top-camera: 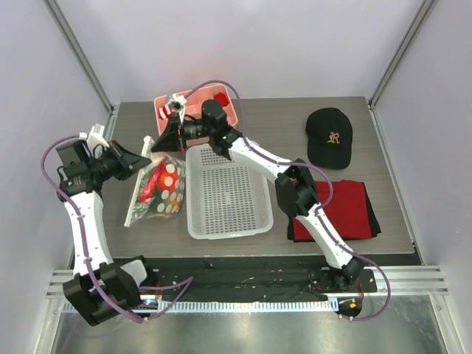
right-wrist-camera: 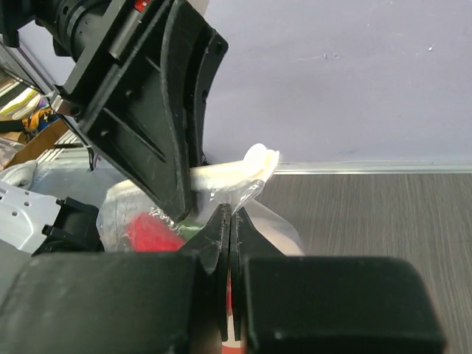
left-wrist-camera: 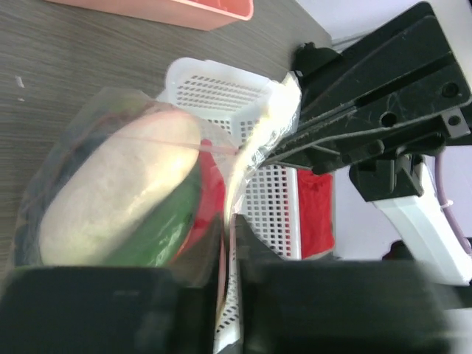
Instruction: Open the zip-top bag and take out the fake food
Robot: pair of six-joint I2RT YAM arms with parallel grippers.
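A grey table [top-camera: 295, 122] holds a white perforated basket [top-camera: 228, 195]. Just left of it is the clear, dotted zip-top bag [top-camera: 157, 193]. The left gripper [left-wrist-camera: 228, 221] is slightly open, and the right gripper [right-wrist-camera: 230, 221], a narrow pinch, clamps the bag's top edge. The fake food [top-camera: 168, 186] sits inside.

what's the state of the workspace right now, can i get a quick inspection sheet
surface: grey wood-grain table
job's things: zip-top bag just left of the white basket, fake food inside it
clutter: white basket, pink tray, black cap, red cloth
grippers: left pincer slightly open, right pincer shut on the bag's top edge
cables: purple cables loop along both arms, one arcing over the pink tray
surroundings: pale walls, metal rail at the near edge
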